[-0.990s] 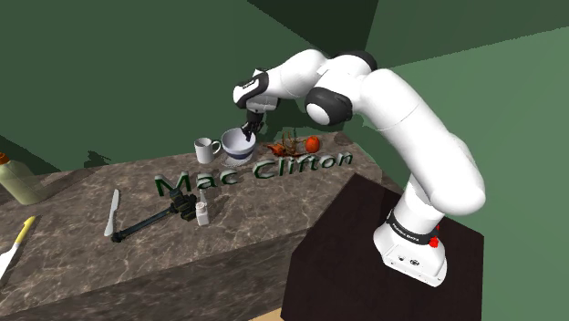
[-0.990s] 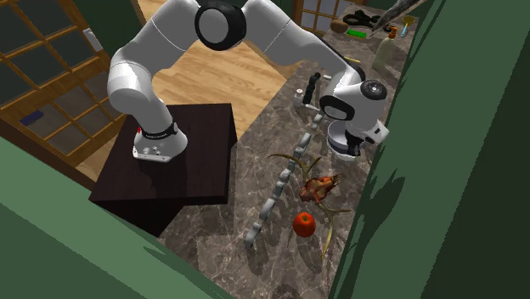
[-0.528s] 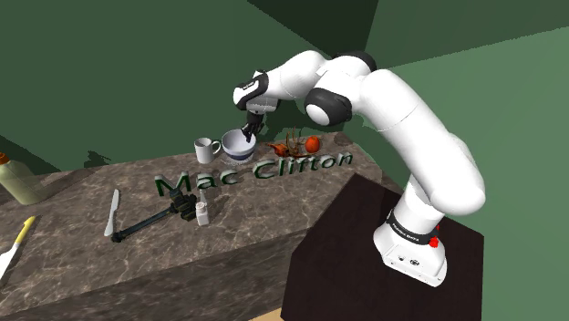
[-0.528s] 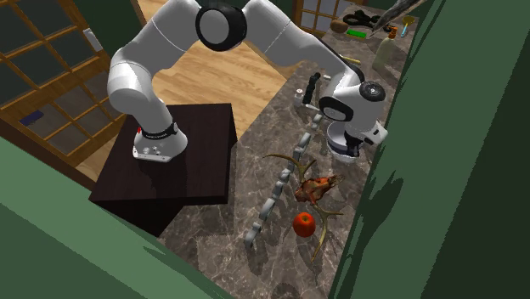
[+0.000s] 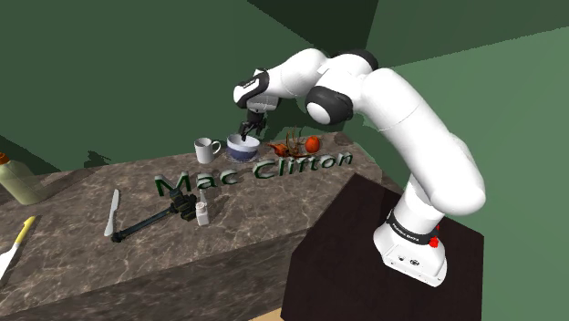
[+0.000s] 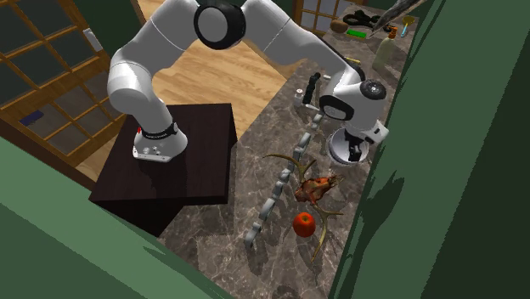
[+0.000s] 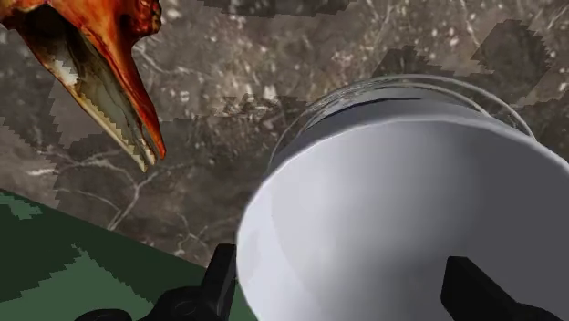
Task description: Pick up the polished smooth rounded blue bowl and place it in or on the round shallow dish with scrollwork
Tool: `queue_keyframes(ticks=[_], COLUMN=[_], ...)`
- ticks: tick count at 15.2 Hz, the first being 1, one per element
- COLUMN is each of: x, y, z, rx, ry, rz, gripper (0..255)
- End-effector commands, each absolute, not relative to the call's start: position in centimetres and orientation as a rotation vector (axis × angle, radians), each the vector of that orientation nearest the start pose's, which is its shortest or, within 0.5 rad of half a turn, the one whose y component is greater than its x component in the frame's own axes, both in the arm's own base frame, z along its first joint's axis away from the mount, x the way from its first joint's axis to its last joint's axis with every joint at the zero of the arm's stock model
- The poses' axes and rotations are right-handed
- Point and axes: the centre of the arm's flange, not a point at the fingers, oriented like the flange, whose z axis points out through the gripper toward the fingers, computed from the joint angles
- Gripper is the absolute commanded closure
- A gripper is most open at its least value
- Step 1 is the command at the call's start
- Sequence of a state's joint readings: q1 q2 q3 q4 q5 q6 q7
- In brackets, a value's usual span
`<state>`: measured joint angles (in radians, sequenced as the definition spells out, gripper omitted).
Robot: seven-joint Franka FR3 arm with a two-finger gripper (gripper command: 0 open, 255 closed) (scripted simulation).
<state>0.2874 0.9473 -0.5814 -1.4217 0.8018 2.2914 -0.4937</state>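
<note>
Astride the bowl's wall rather than spanning it, the tool (image 5: 252, 130) stands wide open at the rim, one finger (image 7: 223, 274) outside and the other inside the white hollow, which makes sense because the bowl looks too wide for the tool to straddle. The bowl sits upright: in the second exterior view its mouth is turned upward, and in the shoulder view its blue outside faces the camera. Its base is down on the dish. The tool is at the rim on the shoulder view's right, the side away from the white mug (image 5: 206, 148) standing just beside the bowl, so the open fingers have room. The dish (image 6: 289, 158), which I take to be the round thin-rimmed thing low on the surface, lies under the bowl, so no carry remains. A red-orange clawed thing (image 7: 96, 77) and a red round fruit (image 6: 304, 222) lie within or against the brown antlers nearby, so I judge the bowl will need setting down where they leave space, and a rim-held, leaning bowl could swing or slip on the way.
</note>
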Motion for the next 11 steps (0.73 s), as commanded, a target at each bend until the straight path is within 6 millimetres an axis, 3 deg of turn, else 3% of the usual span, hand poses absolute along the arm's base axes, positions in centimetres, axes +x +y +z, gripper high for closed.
queue_keyframes(ticks=[1,3,11], x=[72.2,71.8,71.8], y=[-11.0,-11.2,-11.2], z=[21.5,23.8,23.8], rx=[-3.018,-3.018,-3.018], ry=[0.135,0.135,0.135], rz=[-0.249,-0.249,-0.249], gripper=[0,0,0])
